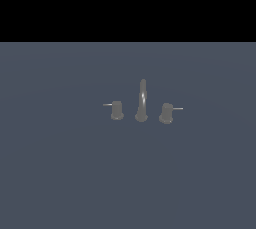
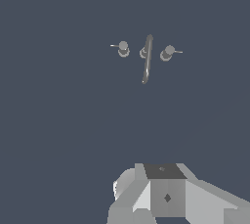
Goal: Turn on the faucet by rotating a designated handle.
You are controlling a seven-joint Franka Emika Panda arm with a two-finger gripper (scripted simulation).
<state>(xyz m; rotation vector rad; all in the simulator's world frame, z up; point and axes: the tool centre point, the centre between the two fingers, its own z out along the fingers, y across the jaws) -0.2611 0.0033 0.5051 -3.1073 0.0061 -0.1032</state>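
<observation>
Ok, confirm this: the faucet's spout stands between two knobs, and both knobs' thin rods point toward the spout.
Not right. In the exterior view the spout does stand between the two knobs, but the rods point away from it: the handle rod toward that view's right, the twin knob rod toward its left.

You're looking at pretty dim, flat lighting in both views, no real shadows on the slate-blue floor [image 1: 60, 173]. Only glare is a small highlight on the faucet [image 1: 142, 102] spout. Edges look soft and low-res everywhere.
</observation>
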